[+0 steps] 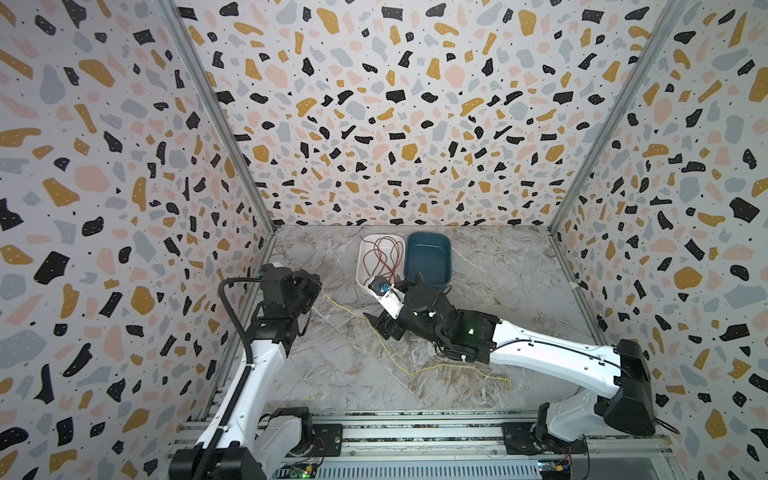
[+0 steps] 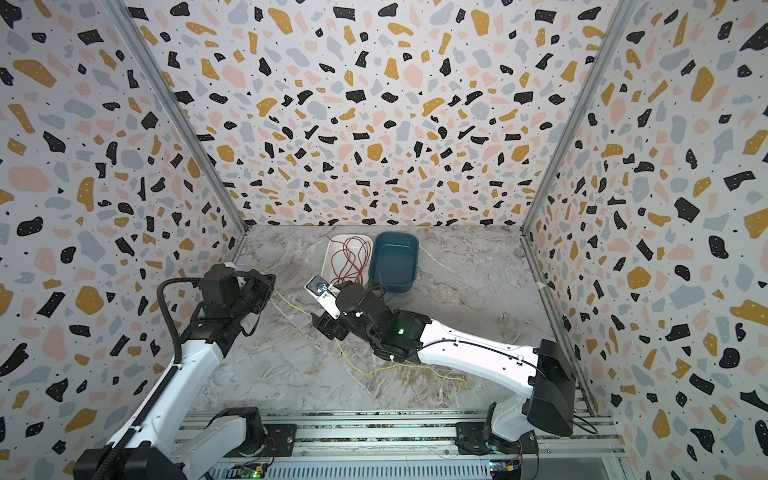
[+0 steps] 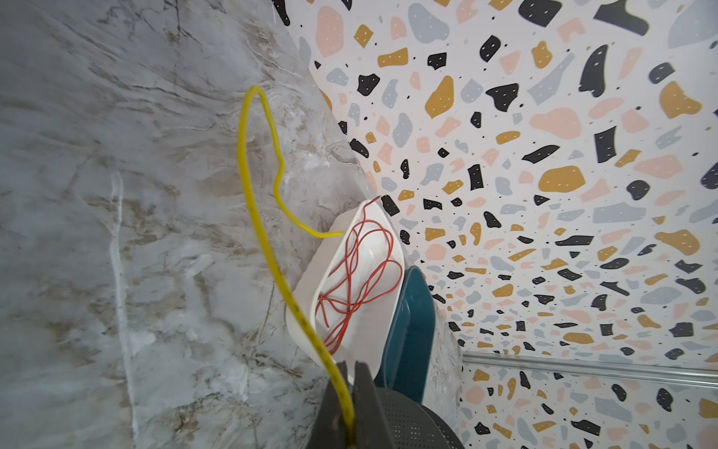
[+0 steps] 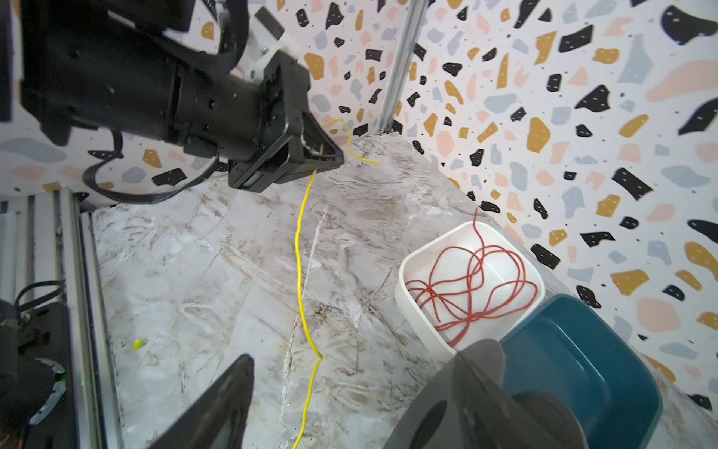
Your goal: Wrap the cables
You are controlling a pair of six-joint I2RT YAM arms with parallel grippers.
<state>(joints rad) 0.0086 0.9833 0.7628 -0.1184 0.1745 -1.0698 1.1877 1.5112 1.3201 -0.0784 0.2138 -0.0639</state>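
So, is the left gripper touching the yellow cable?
Touching. The left wrist view shows the yellow cable pinched inside the shut left gripper, running out from between its two fingers.

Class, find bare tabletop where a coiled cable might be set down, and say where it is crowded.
Free: front left, between left arm, rail and yellow cable; back right, between teal bin and right wall. Crowded: centre, around right gripper and white tray.
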